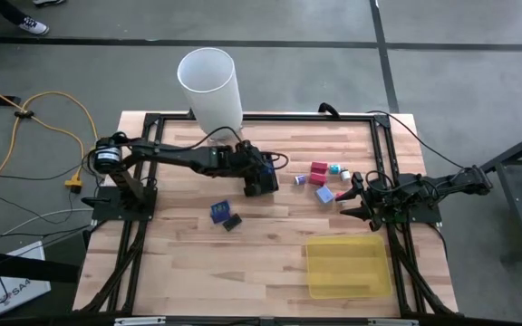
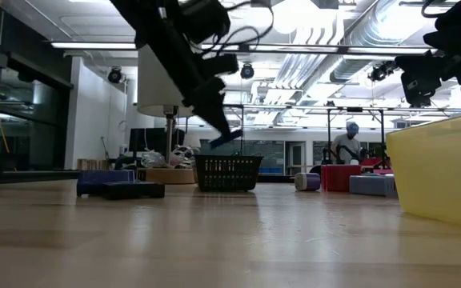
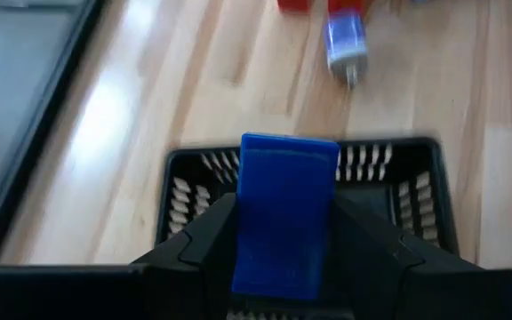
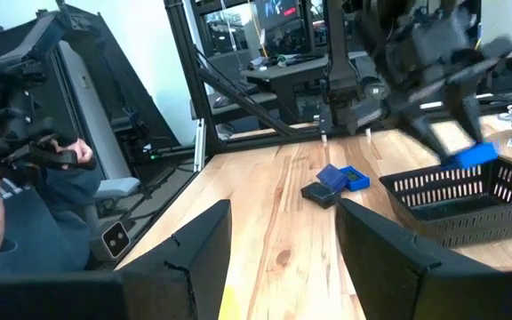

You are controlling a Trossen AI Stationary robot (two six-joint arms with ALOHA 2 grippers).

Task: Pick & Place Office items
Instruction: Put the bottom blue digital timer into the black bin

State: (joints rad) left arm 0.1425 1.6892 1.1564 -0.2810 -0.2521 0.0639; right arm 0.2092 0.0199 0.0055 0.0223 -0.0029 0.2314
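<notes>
My left jaws [image 3: 283,258] clamp a blue piece [image 3: 284,218], hovering over the mesh box [image 3: 416,191] near the worktop's far edge. Placing step: next, open and drop it in. Right jaws [image 4: 283,258] wait apart, empty, at the right edge.

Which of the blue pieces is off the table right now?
The flat blue piece clamped in the left gripper, held above the black mesh basket. The other blue pieces lie on the wooden table.

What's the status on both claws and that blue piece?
Left claw shut on blue piece, over black mesh box. Right claw open, empty, waiting at table's right. Nothing in the way.
</notes>
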